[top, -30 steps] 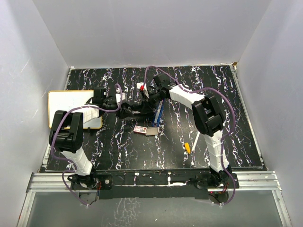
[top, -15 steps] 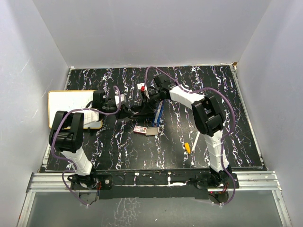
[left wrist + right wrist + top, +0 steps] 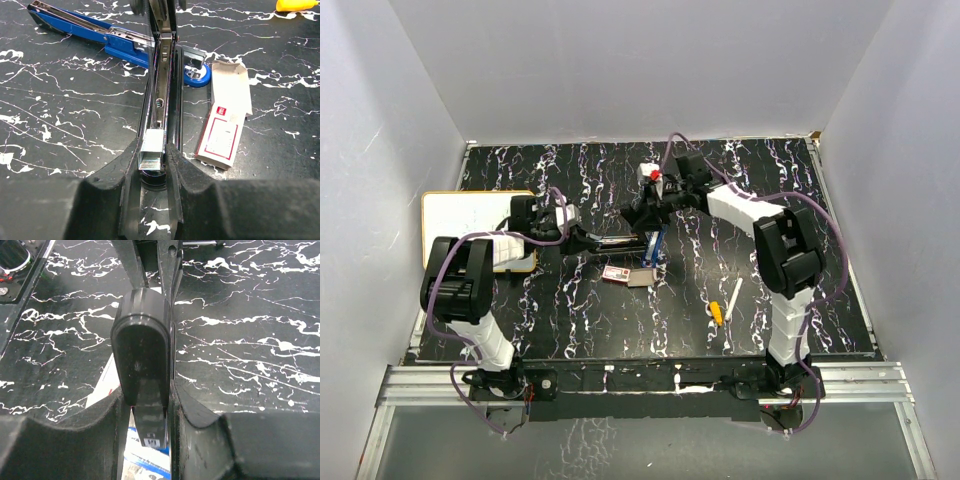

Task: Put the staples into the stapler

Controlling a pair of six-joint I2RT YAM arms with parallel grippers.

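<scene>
1. The black stapler (image 3: pixel 613 239) lies open near the middle of the tabletop (image 3: pixel 820 300), a little toward the left edge. The left pincer (image 3: pixel 152 151) is clamped on the end of its channel, one finger pressed to each side of the rail. The right pincer (image 3: pixel 147 392) is clamped on the raised cover (image 3: pixel 141 340).
2. The step in hand appears to be exposing the channel.
   - Pin the base flat with the left pincer.
   - Swing the cover back along its hinge arc without sideways twist, until the channel is open along its full length.
   - Both pincers are occupied, so one must let go before any staples can be fetched. The cover should first rest back unaided.
3. The stapler's long axis runs roughly parallel to the near edge, channel facing up. The cover rises toward the far right corner.
4. The staples (image 3: pixel 622 274) lie flat in their box just beside the stapler on the near-edge side, untouched. The box's long axis also runs roughly parallel to the near edge, with the tan tray protruding toward the right edge.
5. Further out:
   - A blue stapler (image 3: pixel 657 243) lies just right of the box, its axis running from near to far.
   - A pen (image 3: pixel 722 303) lies toward the near right corner.
   - A whiteboard (image 3: pixel 470 225) lies at the left edge.
</scene>
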